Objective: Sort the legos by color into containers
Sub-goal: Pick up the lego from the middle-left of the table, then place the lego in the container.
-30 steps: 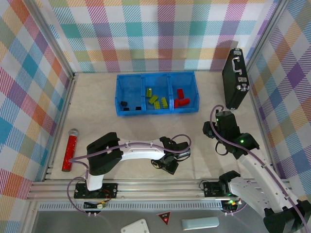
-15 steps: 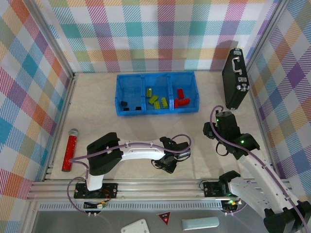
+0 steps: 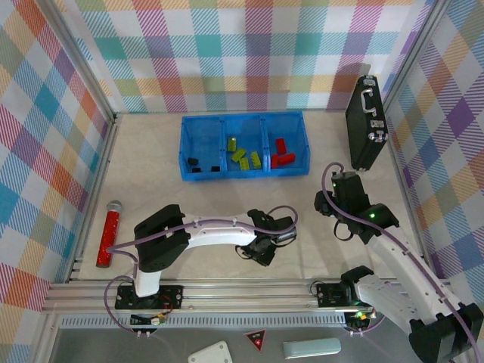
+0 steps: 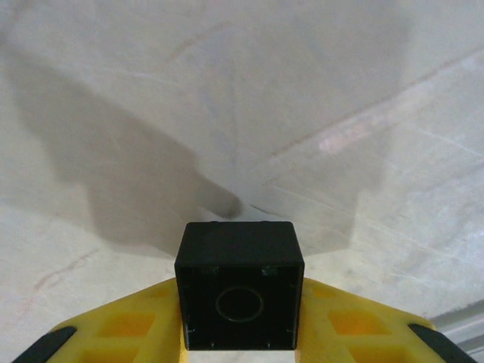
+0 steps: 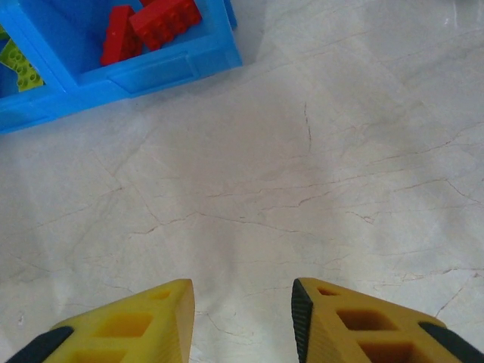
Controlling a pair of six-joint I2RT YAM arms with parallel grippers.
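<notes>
Plaid walls point(image 3: 227, 45) enclosed a pale marbled surface point(image 3: 151, 174). From above we logged the blue tray point(image 3: 243, 119) at the far side with three compartments: black legos point(image 3: 193, 162) in the left, lime-green legos point(image 3: 242, 155) in the middle, red legos point(image 3: 283, 153) in the right. A black briefcase point(image 3: 365, 121) stood by the right wall, and a red cylinder point(image 3: 110, 233) with a silver cap lay near the left edge.

We found the left claw point(image 3: 261, 252) low over the near surface, well apart from the tray. From above we could not resolve its load. Its wrist camera settled that: yellow fingers point(image 4: 121, 333) were clamped on one black lego point(image 4: 239, 295), its hollow underside and round socket facing the lens.

We noted the right claw point(image 5: 242, 291) with fingers apart over bare surface, near the tray's right corner. Its wrist view caught the red legos at close range.
</notes>
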